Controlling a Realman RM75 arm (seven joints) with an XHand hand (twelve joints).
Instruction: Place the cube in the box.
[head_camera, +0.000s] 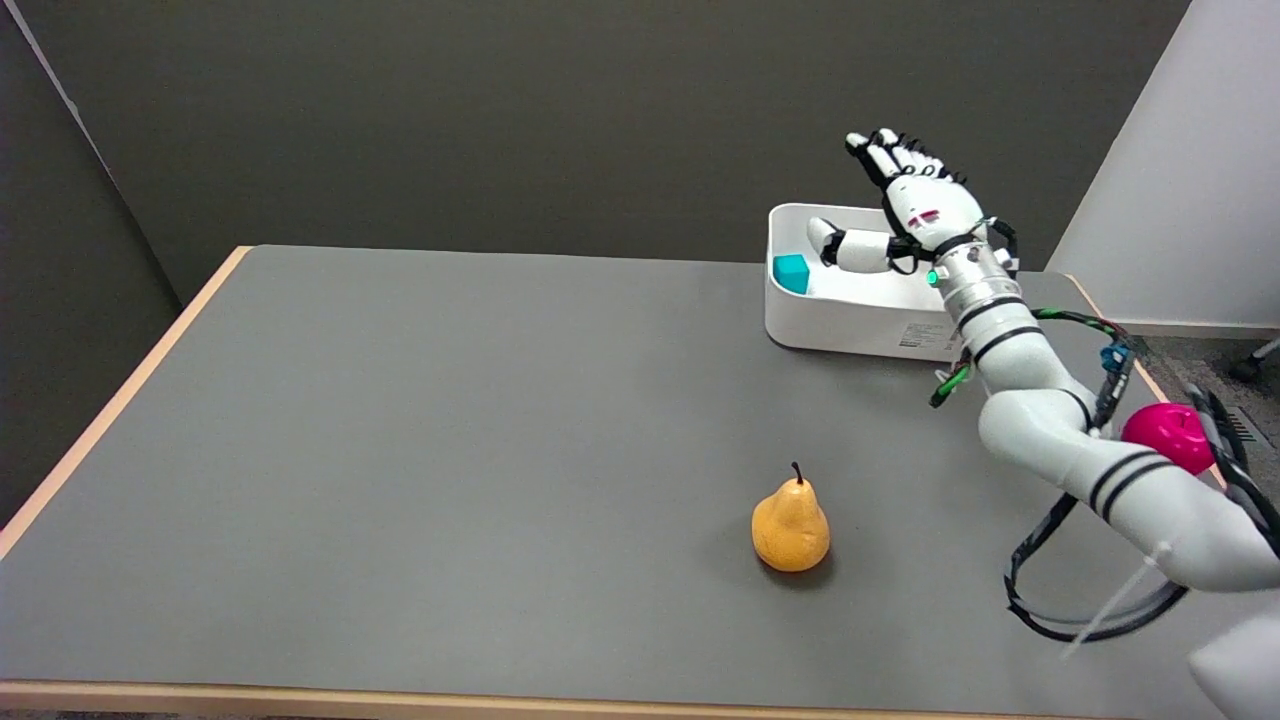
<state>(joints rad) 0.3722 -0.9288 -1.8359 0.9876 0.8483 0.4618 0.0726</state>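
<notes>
At the near middle of the grey table (400, 450) an orange pear (790, 525) stands upright, well apart from the work and no obstacle. Farther right, at the far edge, sits the white box (840, 325), and the teal cube (791, 273) lies inside it against its left wall, so the placing looks done. Above the box hovers the right hand (915, 215), released and grasping nothing, fingers spread and thumb pointing left toward the cube without touching it. The step in hand appears to be the withdrawal: it goes best by lifting straight up before pulling back, keeping the thumb off the cube and the wrist off the rim. A magenta apple (1168, 435) sits at the right edge behind the arm.
</notes>
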